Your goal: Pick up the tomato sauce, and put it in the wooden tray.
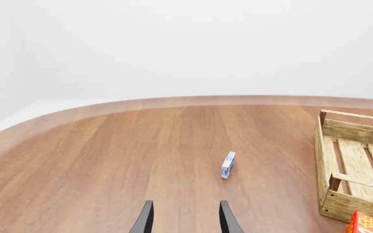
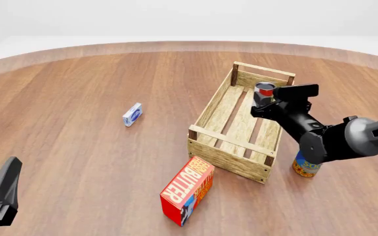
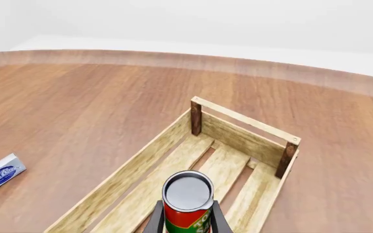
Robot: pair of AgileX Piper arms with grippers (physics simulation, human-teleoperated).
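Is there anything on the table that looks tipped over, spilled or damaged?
Nothing is spilled or broken. The butter box by the wooden tray appears to be lying on the table at an angle. The right gripper holds the tomato sauce upright above the tray.

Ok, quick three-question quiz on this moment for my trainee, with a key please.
1. True or false: the right gripper holds the tomato sauce above the wooden tray.
2. Which thing lies nearest the tray's near end: (a) the small blue-and-white box, (b) the red butter box?
3. What do the left gripper fingers hold?

Key: 1 true; 2 b; 3 nothing, they are open.
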